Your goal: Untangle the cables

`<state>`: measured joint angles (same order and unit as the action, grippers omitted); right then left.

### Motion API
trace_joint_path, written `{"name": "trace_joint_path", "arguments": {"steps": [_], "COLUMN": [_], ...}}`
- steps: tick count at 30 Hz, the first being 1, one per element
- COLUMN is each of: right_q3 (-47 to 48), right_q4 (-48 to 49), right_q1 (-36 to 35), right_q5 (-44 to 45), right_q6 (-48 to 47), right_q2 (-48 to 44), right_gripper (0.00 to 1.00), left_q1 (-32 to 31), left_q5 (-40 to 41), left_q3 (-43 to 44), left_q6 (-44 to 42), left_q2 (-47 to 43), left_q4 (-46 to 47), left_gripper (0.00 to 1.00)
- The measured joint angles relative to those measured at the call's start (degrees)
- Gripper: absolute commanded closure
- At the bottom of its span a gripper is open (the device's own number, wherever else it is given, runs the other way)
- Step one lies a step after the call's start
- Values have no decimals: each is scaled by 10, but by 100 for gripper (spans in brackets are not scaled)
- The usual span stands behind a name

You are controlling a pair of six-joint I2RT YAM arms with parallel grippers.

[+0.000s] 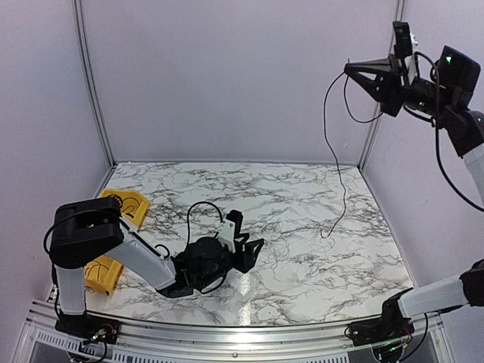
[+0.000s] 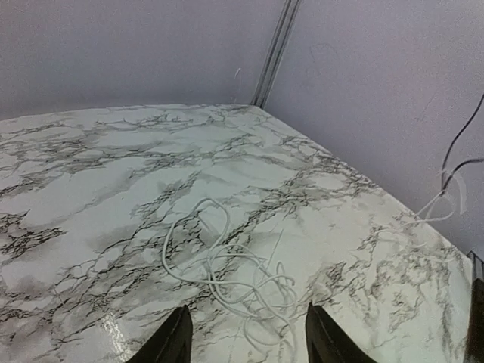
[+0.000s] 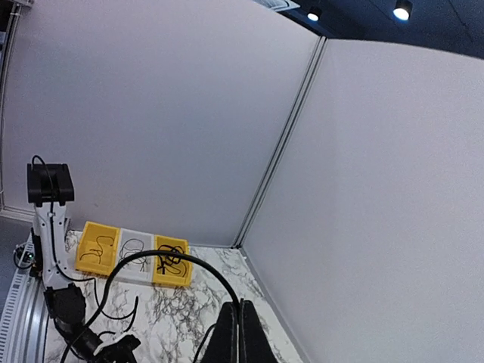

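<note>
A pale cable lies in a loose tangle on the marble table, just ahead of my left gripper, which stands open and low over the table with nothing between its fingers. From above, that gripper sits mid-table and the pale cable is faint to its right. My right gripper is raised high at the back right, shut on a thin black cable that hangs down until its end touches the table. In the right wrist view the fingers pinch this cable.
Yellow trays holding coiled black cables stand at the table's left edge, partly hidden by my left arm. In the right wrist view they show as two yellow trays with a white tray between them. Walls enclose the back and sides.
</note>
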<state>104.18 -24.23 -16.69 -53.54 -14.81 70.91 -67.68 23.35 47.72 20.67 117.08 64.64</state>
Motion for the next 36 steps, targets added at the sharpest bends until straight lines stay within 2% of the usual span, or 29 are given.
{"name": "trace_joint_path", "arguments": {"steps": [6,11,18,24,30,36], "right_q3": [-185,-264,-255,-216,-185,-168], "right_q4": [44,48,70,78,83,83], "right_q1": [0,0,0,-2,-9,-25], "right_q5": [-8,-14,-26,-26,-24,-19], "right_q6": [15,22,31,47,57,63], "right_q2": [-8,-1,-7,-7,-2,9], "right_gripper": [100,100,100,100,100,100], "left_q1": [-48,-59,-56,-56,-56,-52], "left_q5": [26,6,-37,-73,-68,-42], "left_q3": [-5,12,110,186,228,290], "left_q6": [-8,12,41,67,92,113], "left_q2": [-63,-66,5,72,102,139], "left_q4": [-13,-63,-116,-137,-157,-186], "left_gripper": [43,47,51,46,46,52]}}
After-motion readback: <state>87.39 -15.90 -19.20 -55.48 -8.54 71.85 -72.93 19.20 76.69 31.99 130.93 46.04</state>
